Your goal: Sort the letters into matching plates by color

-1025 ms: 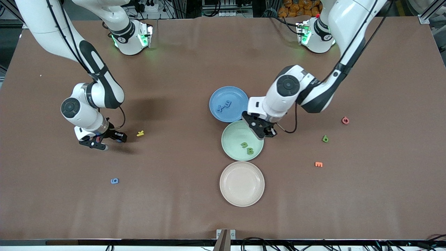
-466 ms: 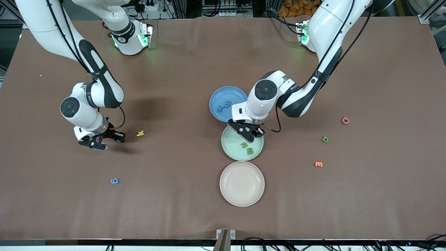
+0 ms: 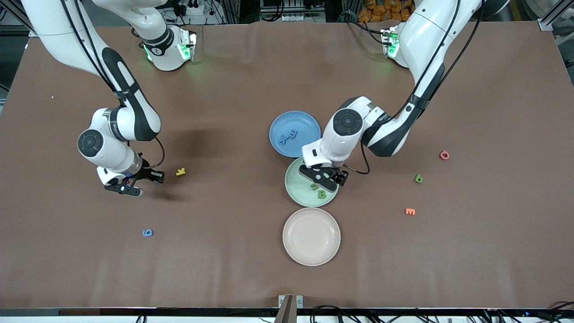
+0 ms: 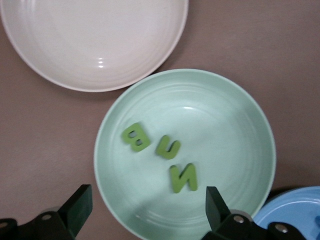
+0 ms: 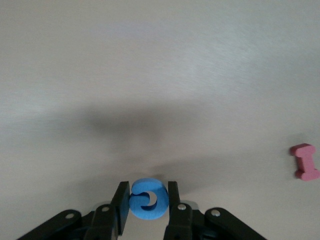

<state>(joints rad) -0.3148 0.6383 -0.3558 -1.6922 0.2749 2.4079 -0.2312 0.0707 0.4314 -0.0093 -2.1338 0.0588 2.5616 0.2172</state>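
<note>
- On the brown surface, mid-width: 3 round plates in a row – blue plate farthest from front cam, mint-green plate next, cream plate nearest.
- Green plate holds 3 green letters, per left wrist view: "B", "U", "N".
- Blue plate holds 2 blue letters; shapes too small to read for sure.
- Loose toward left arm's end: green "6", red piece, orange "E".
- Loose toward right arm's end: yellow piece, blue "9". Pink piece seen only in right wrist view.
- Left pincer: over green plate, fingers spread wide, nothing between them.
- Right pincer: clamped on a blue round piece, low over bare surface near yellow piece.
- No brand text readable.
</note>
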